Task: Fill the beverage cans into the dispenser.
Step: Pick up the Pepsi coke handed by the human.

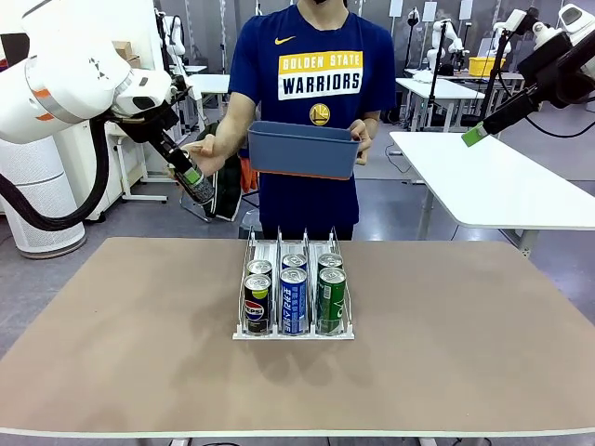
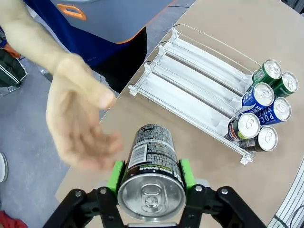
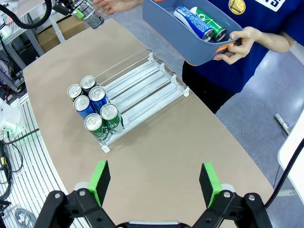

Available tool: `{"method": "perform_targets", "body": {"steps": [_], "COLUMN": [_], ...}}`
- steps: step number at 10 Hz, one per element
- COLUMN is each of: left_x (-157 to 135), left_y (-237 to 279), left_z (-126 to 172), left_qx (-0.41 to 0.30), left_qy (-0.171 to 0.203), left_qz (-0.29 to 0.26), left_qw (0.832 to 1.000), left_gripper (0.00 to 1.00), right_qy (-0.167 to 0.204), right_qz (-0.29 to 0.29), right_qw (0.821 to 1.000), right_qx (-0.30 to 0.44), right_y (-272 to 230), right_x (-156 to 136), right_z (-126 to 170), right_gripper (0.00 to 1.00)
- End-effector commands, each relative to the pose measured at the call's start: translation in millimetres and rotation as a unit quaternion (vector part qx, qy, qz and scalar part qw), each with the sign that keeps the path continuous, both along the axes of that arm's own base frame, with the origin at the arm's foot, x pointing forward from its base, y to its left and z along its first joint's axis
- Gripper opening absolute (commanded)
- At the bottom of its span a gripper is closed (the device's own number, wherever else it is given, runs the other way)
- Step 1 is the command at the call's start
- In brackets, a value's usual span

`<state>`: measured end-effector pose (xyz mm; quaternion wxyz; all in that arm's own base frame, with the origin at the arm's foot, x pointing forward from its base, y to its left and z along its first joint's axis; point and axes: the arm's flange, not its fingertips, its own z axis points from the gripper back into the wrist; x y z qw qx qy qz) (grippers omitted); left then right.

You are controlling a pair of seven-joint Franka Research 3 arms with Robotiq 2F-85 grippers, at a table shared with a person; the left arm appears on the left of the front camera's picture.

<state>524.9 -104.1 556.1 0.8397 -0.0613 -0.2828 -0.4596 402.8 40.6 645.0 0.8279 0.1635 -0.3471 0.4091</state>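
Note:
My left gripper (image 1: 189, 177) is shut on a dark beverage can (image 1: 196, 187), held in the air past the table's far left edge, next to the person's open hand (image 1: 208, 151). In the left wrist view the can (image 2: 151, 175) sits between the green pads (image 2: 115, 175), silver top towards the camera. The dispenser (image 1: 293, 335) stands mid-table with several cans (image 1: 294, 297) at the near end of its three lanes; the far ends of its lanes (image 2: 190, 92) are bare. High at the right, my right gripper (image 3: 154, 183) hangs open with nothing in it, well to the side of the dispenser (image 3: 142, 85).
The person at the far side holds a blue-grey bin (image 1: 302, 149) in one hand; two more cans (image 3: 199, 21) lie in it. The brown table (image 1: 139, 372) has wide free room around the dispenser. White tables stand behind at the right.

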Motion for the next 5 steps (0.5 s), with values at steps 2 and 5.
{"method": "perform_targets", "body": {"steps": [2, 5], "left_x": [-6.7, -8.7], "left_y": [2.0, 2.2], "left_z": [3.0, 4.2], "left_qx": [0.007, 0.001], "left_qy": [-0.001, -0.002], "left_qz": [0.014, 0.011], "left_qw": [1.0, 1.0], "left_gripper": [0.18, 0.18], "right_qy": [0.001, 0.001], "right_qz": [0.0, 0.0], "right_qw": [1.0, 1.0], "right_qx": [0.0, 0.0], "right_y": [0.1, 0.1], "right_x": [-0.6, -0.6], "right_z": [-1.6, -1.6], "right_gripper": [1.0, 1.0]}}
